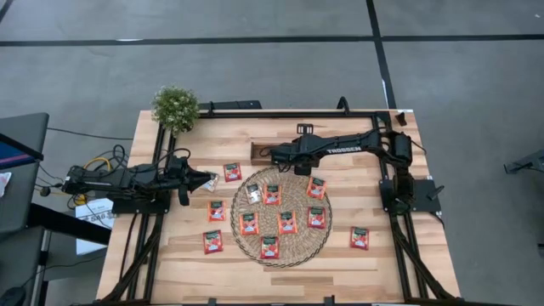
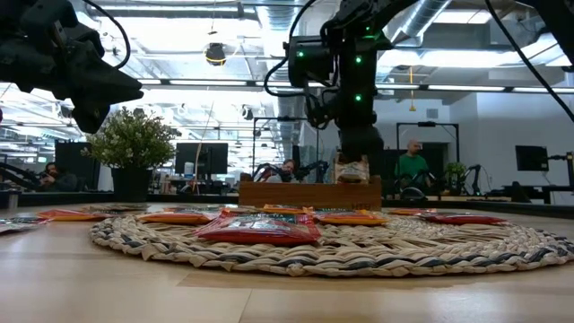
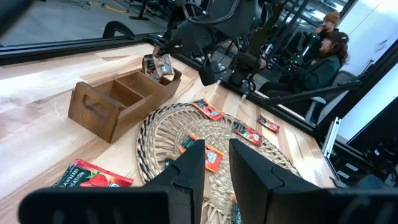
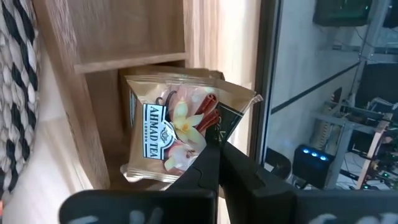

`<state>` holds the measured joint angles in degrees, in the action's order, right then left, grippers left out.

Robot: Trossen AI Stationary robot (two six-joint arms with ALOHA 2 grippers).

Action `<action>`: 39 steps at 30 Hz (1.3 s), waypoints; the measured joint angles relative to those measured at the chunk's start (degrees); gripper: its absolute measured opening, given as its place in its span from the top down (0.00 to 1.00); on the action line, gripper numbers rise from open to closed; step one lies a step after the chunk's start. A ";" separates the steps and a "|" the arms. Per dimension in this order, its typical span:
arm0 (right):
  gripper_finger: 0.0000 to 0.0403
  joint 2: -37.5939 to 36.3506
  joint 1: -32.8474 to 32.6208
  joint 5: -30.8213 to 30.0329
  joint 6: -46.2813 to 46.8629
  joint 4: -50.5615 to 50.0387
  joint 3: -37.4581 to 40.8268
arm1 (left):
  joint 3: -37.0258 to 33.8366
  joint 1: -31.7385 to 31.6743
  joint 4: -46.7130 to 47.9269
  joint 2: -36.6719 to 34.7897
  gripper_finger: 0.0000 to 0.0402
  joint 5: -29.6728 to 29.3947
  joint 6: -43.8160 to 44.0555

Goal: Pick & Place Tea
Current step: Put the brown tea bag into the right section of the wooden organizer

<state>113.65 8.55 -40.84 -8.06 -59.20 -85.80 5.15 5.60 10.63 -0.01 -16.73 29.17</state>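
Tea sachet (image 4: 177, 134), pale one, sits pinched in your right gripper (image 4: 219, 163) inside the tray (image 1: 262, 153). Your left gripper (image 1: 206, 180) waits beside the mat (image 1: 293, 246), fingers slightly parted, gripping nothing.

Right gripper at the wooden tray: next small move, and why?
Probably open the fingers and let go. The right gripper is shut on a pale tea sachet that already sits upright in the end compartment of the wooden tray, beside another sachet. After release, lift straight up. The left gripper waits beside the woven mat.
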 joint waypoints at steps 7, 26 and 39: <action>1.00 0.02 0.72 0.03 -0.12 0.78 0.00 | 0.00 -0.01 0.00 0.00 0.84 0.00 0.00; 1.00 0.04 1.34 0.44 -1.00 1.21 0.00 | 0.00 0.01 0.00 0.00 0.84 0.00 0.00; 1.00 0.04 1.36 0.55 -0.98 1.01 0.00 | 0.02 0.01 -0.02 0.00 0.84 0.00 0.00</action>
<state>113.69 9.91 -40.29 -9.04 -58.19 -85.80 5.17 5.61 10.61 -0.01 -16.73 29.17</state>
